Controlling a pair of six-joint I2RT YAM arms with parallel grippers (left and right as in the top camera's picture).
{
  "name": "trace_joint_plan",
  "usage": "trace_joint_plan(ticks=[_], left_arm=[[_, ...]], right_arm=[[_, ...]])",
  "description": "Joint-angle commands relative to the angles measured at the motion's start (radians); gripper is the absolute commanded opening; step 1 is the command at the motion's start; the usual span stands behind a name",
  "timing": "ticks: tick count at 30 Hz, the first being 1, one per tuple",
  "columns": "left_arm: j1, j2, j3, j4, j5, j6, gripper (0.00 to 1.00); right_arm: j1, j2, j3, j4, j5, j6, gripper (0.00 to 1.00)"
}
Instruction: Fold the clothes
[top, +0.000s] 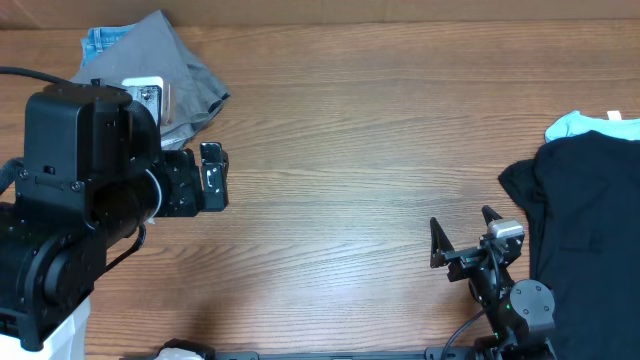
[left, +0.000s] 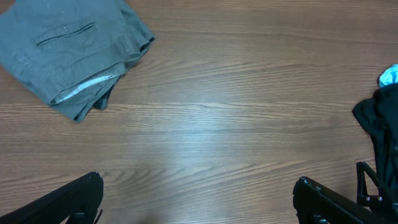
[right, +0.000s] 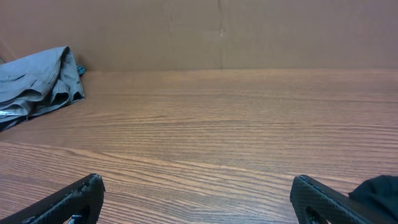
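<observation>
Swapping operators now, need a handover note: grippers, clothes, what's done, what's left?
Left gripper: open, empty, over the bare table.
Right gripper: open, empty, beside the black garment.
Grey shorts: look folded, far-left corner, lying on a blue denim piece.
Black garment: heaped at the right edge, with a light-blue garment showing behind it.
Left to do: fold those two.

the desk (top: 340, 150) under me is brown wood-grain laminate. its grain runs left to right across the whole overhead view, with a soft sheen of light near the middle. behind its far edge stands a plain brown back panel (right: 280, 31), matte, with a faint vertical seam near its middle. at the near edge of the desk a small white thing (top: 180, 351) pokes in; i cannot tell what it is.
</observation>
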Motion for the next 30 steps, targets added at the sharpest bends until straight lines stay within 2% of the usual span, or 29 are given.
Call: trace_joint_plan(ticks=[1, 11, 14, 17, 20, 30], left_arm=[[-0.008, 0.006, 0.001, -0.001, 0.005, -0.010, 1.00], [-0.006, 0.003, 0.001, -0.001, 0.004, -0.009, 1.00], [-0.005, -0.015, -0.007, 0.113, -0.130, -0.002, 1.00], [-0.005, -0.063, -0.077, 0.286, -0.156, 0.071, 1.00], [0.009, -0.137, -0.209, 0.443, -0.088, 0.167, 1.00], [0.233, -0.529, -0.832, 0.925, 0.129, 0.288, 1.00]], right_arm=[[-0.006, -0.012, -0.005, 0.011, 0.006, 0.007, 1.00], [-0.006, -0.012, -0.005, 0.011, 0.006, 0.007, 1.00], [-0.006, -0.012, -0.005, 0.011, 0.006, 0.007, 1.00], [-0.006, -0.012, -0.005, 0.011, 0.006, 0.007, 1.00], [-0.006, -0.012, -0.005, 0.011, 0.006, 0.007, 1.00], [-0.006, -0.012, -0.005, 0.011, 0.006, 0.007, 1.00]])
